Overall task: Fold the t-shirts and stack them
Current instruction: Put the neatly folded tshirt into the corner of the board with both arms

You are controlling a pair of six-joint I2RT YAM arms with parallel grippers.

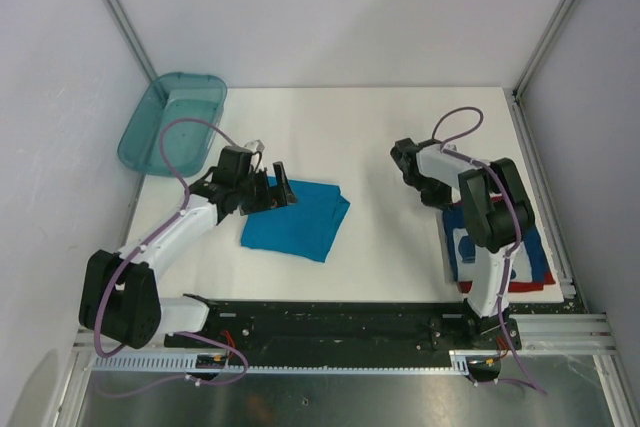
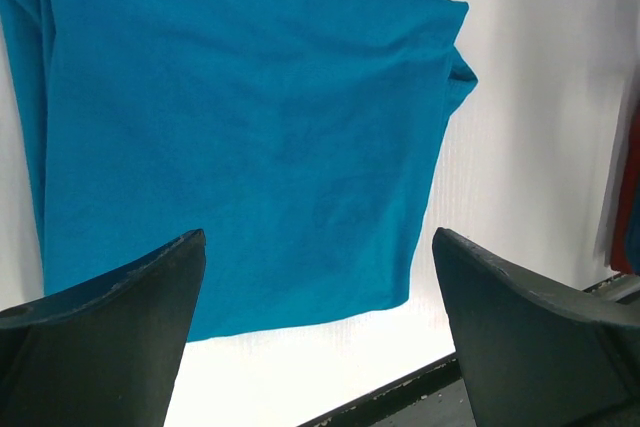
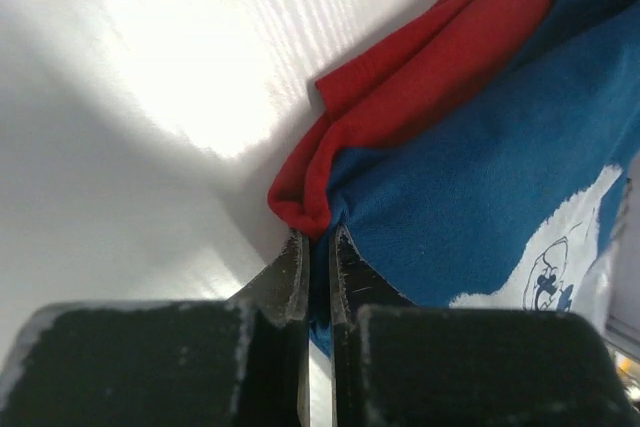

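Observation:
The plain teal-blue t-shirt (image 1: 300,219) lies folded left of the table's middle; in the left wrist view this teal-blue t-shirt (image 2: 250,127) fills most of the picture. My left gripper (image 1: 275,187) hovers at its left edge, open wide, and in its own view the left gripper (image 2: 318,237) has nothing between its fingers (image 2: 150,307). The folded dark blue t-shirt (image 3: 480,187) with white cartoon print and a red edge (image 3: 400,97) lies at the right front as a folded pile (image 1: 525,252). My right gripper (image 3: 318,237) is shut on its corner, and in the top view the right gripper (image 1: 443,205) sits at the pile's far left corner.
A translucent teal plastic bin (image 1: 172,122) hangs over the table's far left corner. The white table (image 1: 350,127) ends at a black rail along the near side (image 1: 330,317). Frame posts and walls close in the left and right sides.

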